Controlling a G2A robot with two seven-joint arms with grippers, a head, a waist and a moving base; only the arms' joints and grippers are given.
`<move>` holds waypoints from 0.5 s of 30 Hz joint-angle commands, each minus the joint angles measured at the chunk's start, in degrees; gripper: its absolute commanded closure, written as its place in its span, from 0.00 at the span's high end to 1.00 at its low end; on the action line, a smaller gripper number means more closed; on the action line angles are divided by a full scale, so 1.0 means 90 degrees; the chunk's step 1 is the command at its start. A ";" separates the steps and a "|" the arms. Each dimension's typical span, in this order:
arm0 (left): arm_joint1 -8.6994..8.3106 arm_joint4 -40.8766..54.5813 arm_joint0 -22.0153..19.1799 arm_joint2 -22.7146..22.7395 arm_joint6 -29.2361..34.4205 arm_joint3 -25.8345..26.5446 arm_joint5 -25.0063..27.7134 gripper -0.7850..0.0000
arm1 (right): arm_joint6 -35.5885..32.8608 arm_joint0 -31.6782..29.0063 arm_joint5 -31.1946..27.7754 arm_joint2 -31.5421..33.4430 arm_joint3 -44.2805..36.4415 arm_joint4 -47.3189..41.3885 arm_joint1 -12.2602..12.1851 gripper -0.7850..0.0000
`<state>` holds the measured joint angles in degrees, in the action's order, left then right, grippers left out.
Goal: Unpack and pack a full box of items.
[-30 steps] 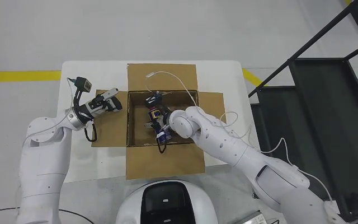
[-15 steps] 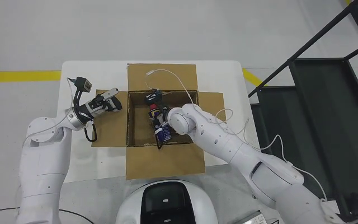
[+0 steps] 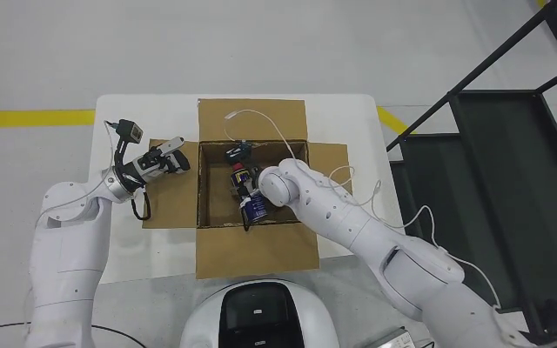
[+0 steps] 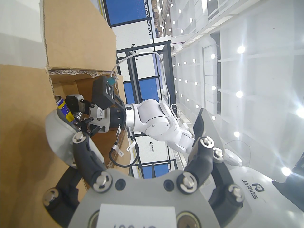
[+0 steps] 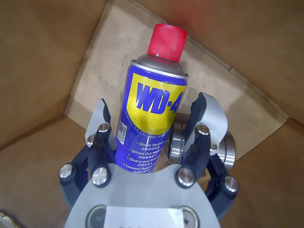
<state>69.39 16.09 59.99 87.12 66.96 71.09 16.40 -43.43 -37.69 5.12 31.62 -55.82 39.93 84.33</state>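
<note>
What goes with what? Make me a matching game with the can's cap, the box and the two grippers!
Things:
1 cap
2 cardboard box
3 left gripper
4 right gripper

Matches:
A brown
B fingers either side of the spray can
C red
D fingers open, nothing between them

Pairs: 1-C, 2-A, 3-D, 4-B
</note>
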 commanded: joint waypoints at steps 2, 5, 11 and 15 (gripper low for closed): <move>0.0000 0.0000 0.0000 0.0000 0.0001 0.0000 0.0000 1.00 | 0.0002 0.0053 -0.0027 -0.0030 0.0172 -0.0012 0.0078 0.78; 0.0000 0.0000 0.0000 0.0000 0.0001 0.0000 0.0000 1.00 | 0.0019 0.0112 -0.0047 -0.0053 0.0354 -0.0017 0.0159 0.75; 0.0000 0.0000 0.0000 0.0000 0.0001 0.0000 0.0000 1.00 | 0.0035 0.0194 -0.0111 -0.0092 0.0627 -0.0004 0.0304 0.01; 0.0000 0.0000 0.0000 0.0000 0.0001 0.0000 0.0000 1.00 | 0.0073 0.0220 -0.0095 -0.0088 0.0636 0.0084 0.0364 0.00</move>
<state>69.39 16.09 59.99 87.12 66.96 71.09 16.40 -42.88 -35.71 4.20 30.74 -49.89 40.54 87.55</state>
